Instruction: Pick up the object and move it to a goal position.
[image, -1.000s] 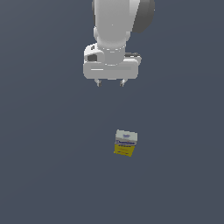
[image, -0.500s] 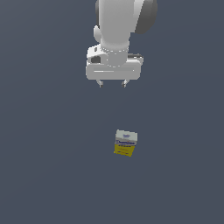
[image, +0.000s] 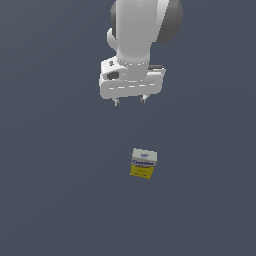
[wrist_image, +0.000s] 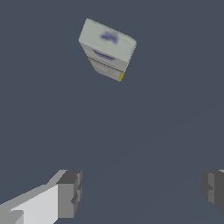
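Still at the approach step: nothing is grasped yet.
The tool (image: 130, 102) hangs with its jaws spread wide and empty, well apart from the carton (image: 143, 163), which stands alone on the dark table (image: 50, 200), nearer the camera in the exterior view. The next move calls for bringing the tool over the carton, squaring the fingers (wrist_image: 68, 194) to its narrow sides, then lowering.
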